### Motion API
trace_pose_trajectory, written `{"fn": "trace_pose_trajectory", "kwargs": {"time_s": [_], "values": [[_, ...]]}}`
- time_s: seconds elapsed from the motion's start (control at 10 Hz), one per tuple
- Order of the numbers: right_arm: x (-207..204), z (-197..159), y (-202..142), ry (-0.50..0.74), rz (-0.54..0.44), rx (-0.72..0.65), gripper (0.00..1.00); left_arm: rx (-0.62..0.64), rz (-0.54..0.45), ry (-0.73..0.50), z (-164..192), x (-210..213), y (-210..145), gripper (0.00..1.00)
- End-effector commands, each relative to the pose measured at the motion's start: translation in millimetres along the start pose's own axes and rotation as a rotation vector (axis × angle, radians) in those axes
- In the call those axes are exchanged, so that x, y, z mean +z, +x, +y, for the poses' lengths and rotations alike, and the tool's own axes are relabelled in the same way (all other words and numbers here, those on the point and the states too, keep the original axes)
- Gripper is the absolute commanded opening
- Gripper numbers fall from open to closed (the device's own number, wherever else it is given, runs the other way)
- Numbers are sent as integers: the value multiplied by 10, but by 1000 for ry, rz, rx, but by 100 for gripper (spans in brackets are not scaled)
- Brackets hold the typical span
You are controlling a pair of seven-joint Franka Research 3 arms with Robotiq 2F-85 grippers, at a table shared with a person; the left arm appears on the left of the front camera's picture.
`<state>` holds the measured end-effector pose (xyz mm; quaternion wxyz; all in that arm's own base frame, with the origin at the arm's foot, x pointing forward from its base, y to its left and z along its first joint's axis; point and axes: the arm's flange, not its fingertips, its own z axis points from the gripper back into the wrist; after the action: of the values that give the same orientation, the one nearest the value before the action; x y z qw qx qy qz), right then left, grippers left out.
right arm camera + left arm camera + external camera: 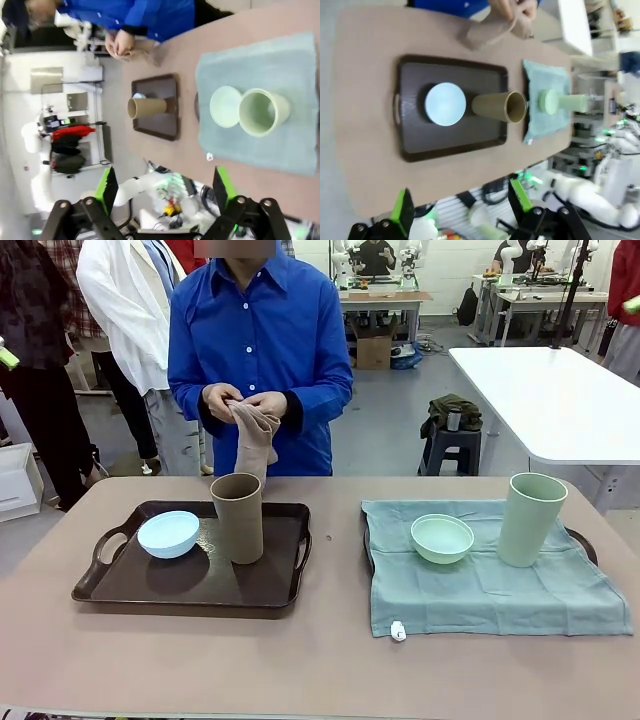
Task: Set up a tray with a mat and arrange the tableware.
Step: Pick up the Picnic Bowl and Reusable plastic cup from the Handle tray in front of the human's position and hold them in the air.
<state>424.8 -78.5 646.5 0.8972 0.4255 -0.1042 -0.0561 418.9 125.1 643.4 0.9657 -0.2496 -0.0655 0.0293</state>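
Tray (180, 602): the brown one lies well ahead of my left fingers (401, 207) and has no mat on it. The blue bowl (168, 534) and the tan tumbler (237, 517) stand just beside each other on its bare floor. I judge both will need to come off before a mat can be spread.

Beyond that tray, at the far edge of the tabletop (320, 660), the person's hands (245, 405) hold a tan cloth (256, 440), folded and hanging. It is probably the mat for this tray.

Ahead of my right fingers (222, 187) a second tray (583, 543) is already covered by a teal mat (490, 590). The green bowl (442, 538) and the green tumbler (530, 519) stand on it, near each other.

Both pairs of fingers are spread wide with nothing between them, held well clear of all the tableware.

Obstruction: the tan tumbler is tall and upright, and stands between my left fingers and the cloth. A low reach across could tip it. The blue bowl is a shallow, easier first pick.
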Motion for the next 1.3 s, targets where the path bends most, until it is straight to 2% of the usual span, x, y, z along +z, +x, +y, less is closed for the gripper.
{"fn": "trace_pose_trajectory", "kwargs": {"time_s": [0.0,0.2,0.3,0.5,0.6,0.7,0.8,1.2], "values": [[-505,197,47,-86,15,178,100,-50,20,187,-287,-123,-20,100],[-1014,501,31,-117,112,371,100,-116,42,310,-613,-205,-89,100],[-1290,621,-15,-97,165,419,100,-131,55,350,-754,-238,-150,100],[-1686,751,-141,-134,264,524,100,-132,90,364,-870,-330,-219,100],[-1780,803,-193,-122,261,534,100,-123,94,343,-891,-326,-253,100],[-1636,830,-123,-105,244,465,100,-113,94,267,-870,-294,-315,100],[-1636,830,-123,-105,244,465,100,-156,89,342,-925,-311,-172,100],[-1636,830,-123,-105,244,465,100,-156,89,342,-925,-311,-172,100]]}}
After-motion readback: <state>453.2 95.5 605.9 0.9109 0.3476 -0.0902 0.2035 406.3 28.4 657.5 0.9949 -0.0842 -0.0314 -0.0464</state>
